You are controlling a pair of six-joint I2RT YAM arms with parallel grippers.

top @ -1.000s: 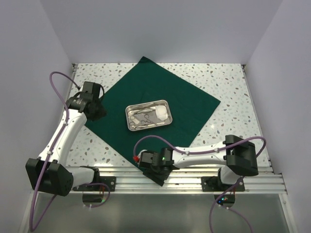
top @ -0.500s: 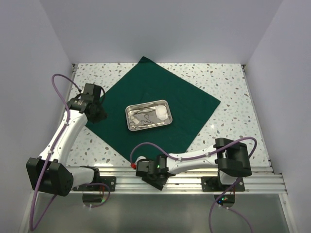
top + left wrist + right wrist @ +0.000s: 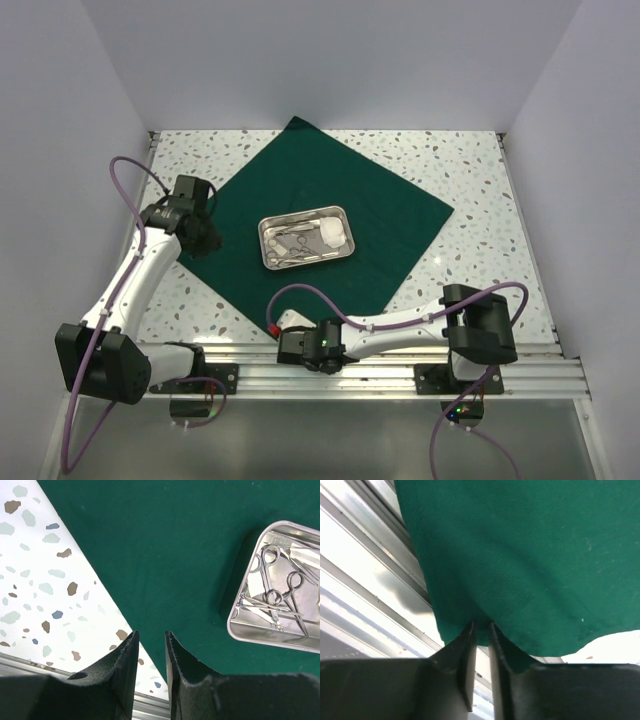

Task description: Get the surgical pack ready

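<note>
The surgical pack (image 3: 300, 170) is a dark green cloth spread flat as a diamond on the speckled table. A steel tray (image 3: 265, 246) sits in its middle and holds scissors-like instruments (image 3: 292, 243) and white gauze (image 3: 333, 234). My left gripper (image 3: 205, 238) hovers over the cloth's left corner. In the left wrist view its jaws (image 3: 150, 635) stand open and empty above the cloth's edge (image 3: 150, 555), with the tray (image 3: 235, 625) to the right. My right gripper (image 3: 288, 334) is at the cloth's near corner. In the right wrist view it (image 3: 481, 625) is still slightly open at the cloth's hem (image 3: 520, 555).
An aluminium rail (image 3: 400, 375) runs along the table's near edge just behind the right gripper, and it also shows in the right wrist view (image 3: 375, 580). White walls close in the table on the left, back and right. Bare speckled tabletop (image 3: 480, 190) lies right of the cloth.
The right arm has shifted only slightly at the cloth's near corner, and its jaws have narrowed onto the hem. The left gripper has edged slightly toward the near side over the left corner.
</note>
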